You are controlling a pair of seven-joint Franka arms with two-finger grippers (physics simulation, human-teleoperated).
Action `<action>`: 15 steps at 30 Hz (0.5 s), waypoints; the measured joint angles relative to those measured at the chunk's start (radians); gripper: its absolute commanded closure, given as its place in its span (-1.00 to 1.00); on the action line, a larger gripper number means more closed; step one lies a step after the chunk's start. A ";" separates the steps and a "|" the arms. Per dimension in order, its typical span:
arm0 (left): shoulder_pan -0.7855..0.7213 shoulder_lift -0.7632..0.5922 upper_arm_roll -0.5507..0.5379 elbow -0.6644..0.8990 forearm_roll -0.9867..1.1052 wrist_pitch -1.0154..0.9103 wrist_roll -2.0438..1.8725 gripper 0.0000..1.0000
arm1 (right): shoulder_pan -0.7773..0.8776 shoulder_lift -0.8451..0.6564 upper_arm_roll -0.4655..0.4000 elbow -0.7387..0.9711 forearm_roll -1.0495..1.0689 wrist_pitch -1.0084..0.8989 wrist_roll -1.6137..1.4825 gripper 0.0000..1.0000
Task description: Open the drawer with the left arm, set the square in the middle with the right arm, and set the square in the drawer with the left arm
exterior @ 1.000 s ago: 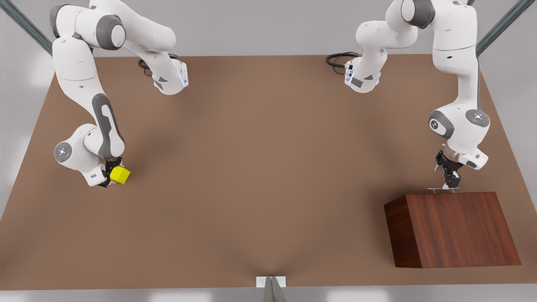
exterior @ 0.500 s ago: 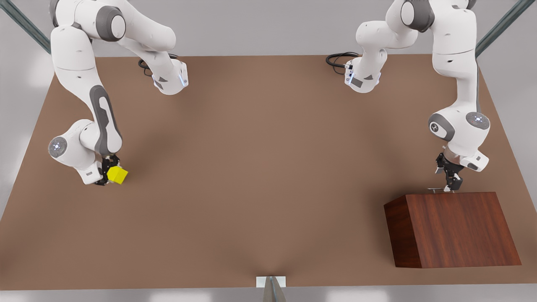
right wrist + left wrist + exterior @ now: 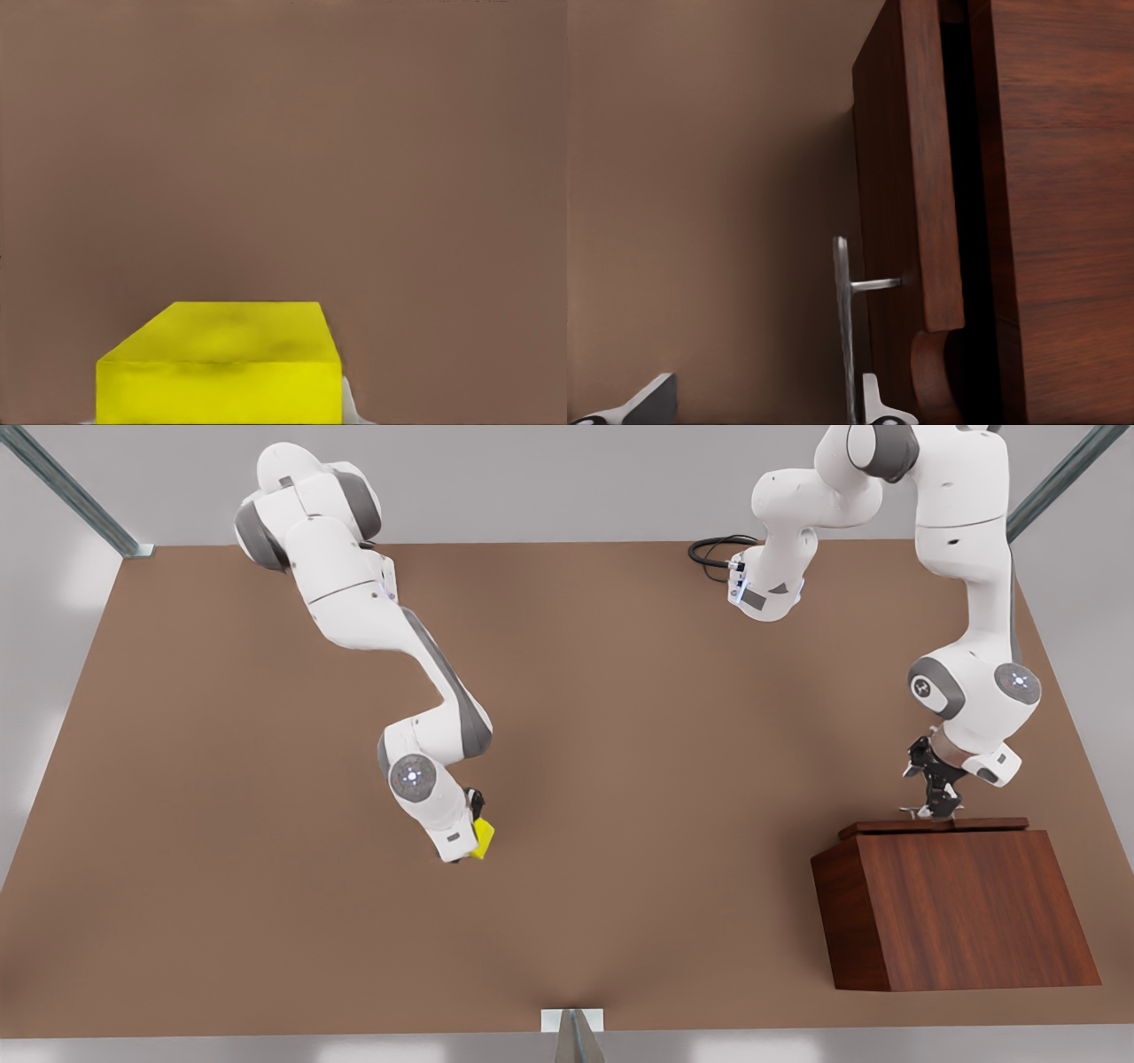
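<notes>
The yellow square hangs just above the brown tabletop's middle, with my right gripper shut on it. In the right wrist view the square sits close below the camera, over bare tabletop. At the front view's right, my left gripper stands open at the silver handle of the drawer, which pokes a little out of the wooden cabinet. In the left wrist view the handle lies between the spread fingers of the left gripper, against one fingertip; a dark gap separates the drawer front from the cabinet.
Both arm bases stand at the table's far edge, with black cables beside them. A small white bracket sits at the near edge. Bare tabletop stretches between the square and the cabinet.
My right arm has swung from the front view's left toward the table's middle, carrying the square. The drawer has slid a short way out of the cabinet with the left gripper.
</notes>
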 measured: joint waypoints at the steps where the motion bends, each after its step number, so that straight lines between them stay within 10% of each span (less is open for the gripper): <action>1: 0.000 -0.001 0.000 0.000 0.001 0.000 0.000 -1.00 | 0.029 0.025 0.000 0.034 -0.001 0.001 0.071 -0.39; 15: 0.000 -0.015 0.003 -0.003 0.008 -0.034 0.008 -1.00 | 0.263 0.381 0.009 0.539 -0.002 0.077 0.397 -0.38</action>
